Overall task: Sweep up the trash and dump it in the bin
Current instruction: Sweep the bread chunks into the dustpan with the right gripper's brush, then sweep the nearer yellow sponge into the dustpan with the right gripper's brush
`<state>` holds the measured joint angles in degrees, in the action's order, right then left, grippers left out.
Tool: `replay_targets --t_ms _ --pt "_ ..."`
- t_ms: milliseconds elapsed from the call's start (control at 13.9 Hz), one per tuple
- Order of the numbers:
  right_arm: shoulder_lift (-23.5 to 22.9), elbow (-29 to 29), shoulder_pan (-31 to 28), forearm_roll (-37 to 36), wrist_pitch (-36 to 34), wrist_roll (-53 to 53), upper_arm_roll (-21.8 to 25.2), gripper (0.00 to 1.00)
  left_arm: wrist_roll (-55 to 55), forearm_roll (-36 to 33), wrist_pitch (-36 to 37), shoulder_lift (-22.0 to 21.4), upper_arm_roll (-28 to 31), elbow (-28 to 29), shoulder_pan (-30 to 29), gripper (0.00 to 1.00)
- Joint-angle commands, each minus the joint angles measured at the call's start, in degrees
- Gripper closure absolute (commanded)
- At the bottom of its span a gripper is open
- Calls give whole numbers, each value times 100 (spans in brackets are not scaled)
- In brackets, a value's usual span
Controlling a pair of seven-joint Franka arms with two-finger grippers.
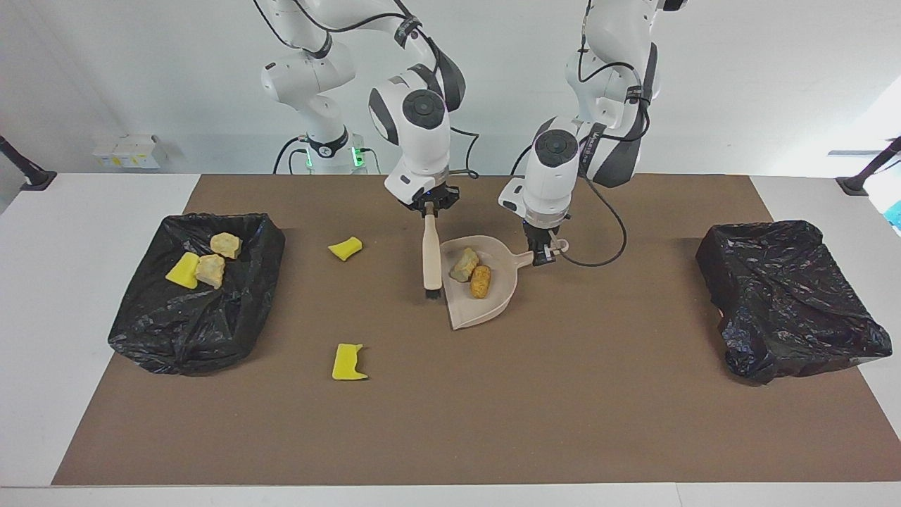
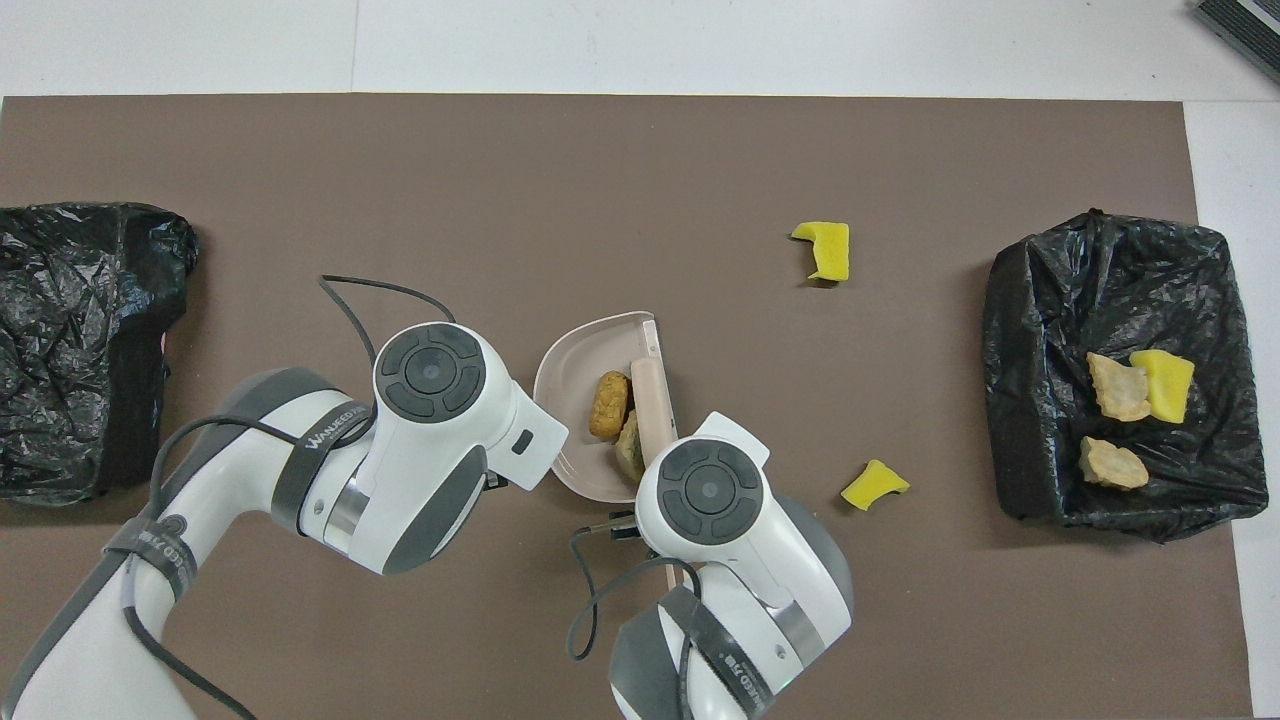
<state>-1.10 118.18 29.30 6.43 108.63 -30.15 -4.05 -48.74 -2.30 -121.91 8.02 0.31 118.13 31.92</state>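
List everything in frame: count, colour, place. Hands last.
bread-like lumps in dustpan: 2, tan and orange, side by side
yellow sponge pieces on mat: 2, the other farther from the robots
trash in bin: 3, one yellow sponge, two tan lumps
dustpan: 1, beige, mid-table on the mat
brush: 1, beige, black bristles at the dustpan's mouth
bins: 2, black-bagged, one at the right arm's end, one at the left arm's end
mat: 1, brown, covering the table
left hand: shut on the dustpan's handle
right hand: shut on the brush's handle
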Motion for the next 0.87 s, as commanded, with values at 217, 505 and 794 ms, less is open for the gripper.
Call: replay_targets --t_ms 217,505,794 --pt "925 687 -127 -255 -781 -885 -52 100 -13 -77 -123 -143 21 210 -37 100" --pt "1541 1452 -109 -484 -1229 -1468 -61 100 -22 -77 -167 -178 21 307 -37 100" --pt "2349 2523 -301 -687 -1335 -1608 -52 100 -22 -77 -167 -187 21 316 -37 100"
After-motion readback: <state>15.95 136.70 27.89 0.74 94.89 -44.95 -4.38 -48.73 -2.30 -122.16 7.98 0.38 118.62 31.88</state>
